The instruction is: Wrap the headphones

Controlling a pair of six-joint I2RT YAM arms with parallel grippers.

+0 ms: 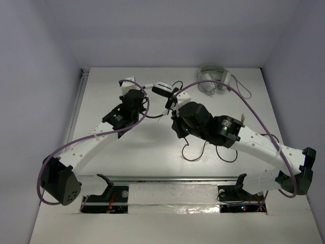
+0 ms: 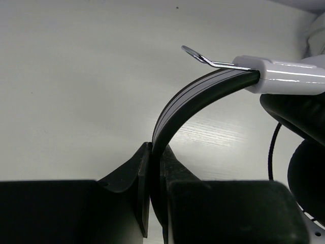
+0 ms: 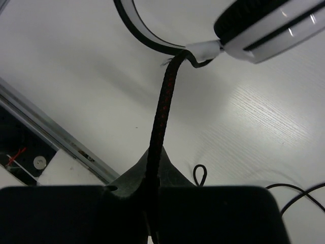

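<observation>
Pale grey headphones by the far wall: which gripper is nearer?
Right. The right gripper, fingers pinching the thin black cable, sits to the near left of the pale grey over-ear headphones; the left gripper, clamping the black headband, is farther left.

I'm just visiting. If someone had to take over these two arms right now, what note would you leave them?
Left gripper: shut on the headband of the headphones.
Right gripper: shut on the cable, just below an ear cup.
Done: both grasps are made.
Left: all the wrapping; much of the cable lies loose on the table.
The pale headphones at the far edge sit apart.
</observation>
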